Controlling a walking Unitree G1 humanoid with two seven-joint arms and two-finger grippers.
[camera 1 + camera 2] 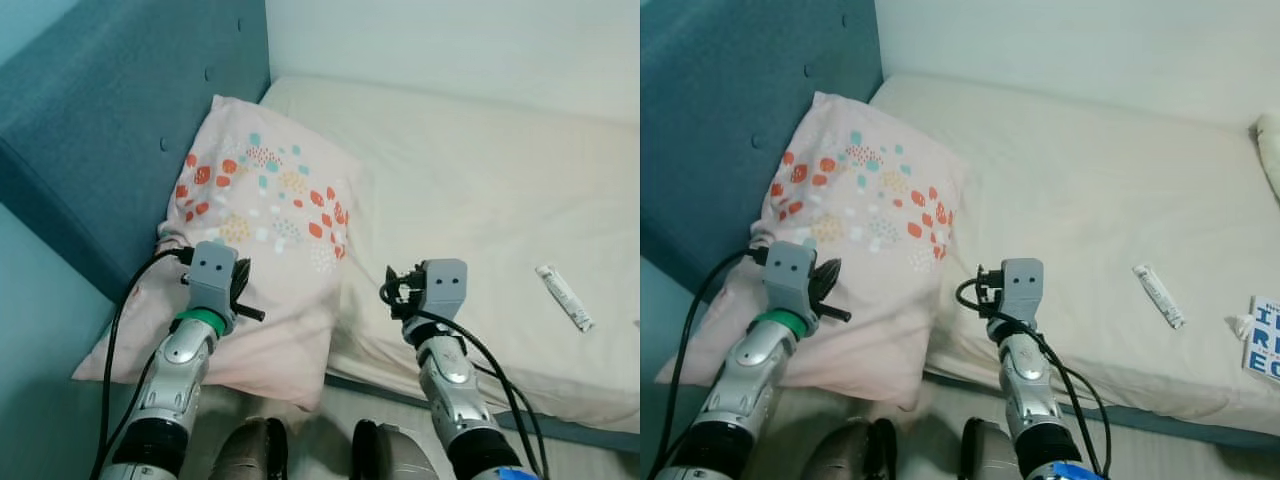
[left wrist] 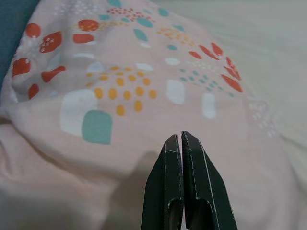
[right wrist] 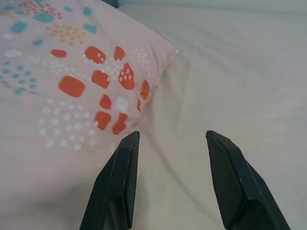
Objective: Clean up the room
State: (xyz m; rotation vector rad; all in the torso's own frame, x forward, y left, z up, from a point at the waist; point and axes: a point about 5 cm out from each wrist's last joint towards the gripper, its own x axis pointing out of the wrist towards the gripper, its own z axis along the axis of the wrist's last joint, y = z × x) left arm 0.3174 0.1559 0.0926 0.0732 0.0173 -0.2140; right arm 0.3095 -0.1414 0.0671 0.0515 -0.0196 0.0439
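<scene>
A pink pillow with red, teal and yellow patches lies at the head of the cream bed, against the blue headboard. Its near corner hangs over the bed's edge. My left gripper is held just over the pillow's near part, fingers shut with nothing between them. Over the mattress beside the pillow's right edge, my right gripper stands open and empty. A small white tube lies on the sheet to the right of my right arm.
The padded blue headboard runs along the left, with a pale wall behind the bed. A blue-and-white box lies near the bed's right front edge. Another pale pillow shows at the far right. My feet stand by the bed frame.
</scene>
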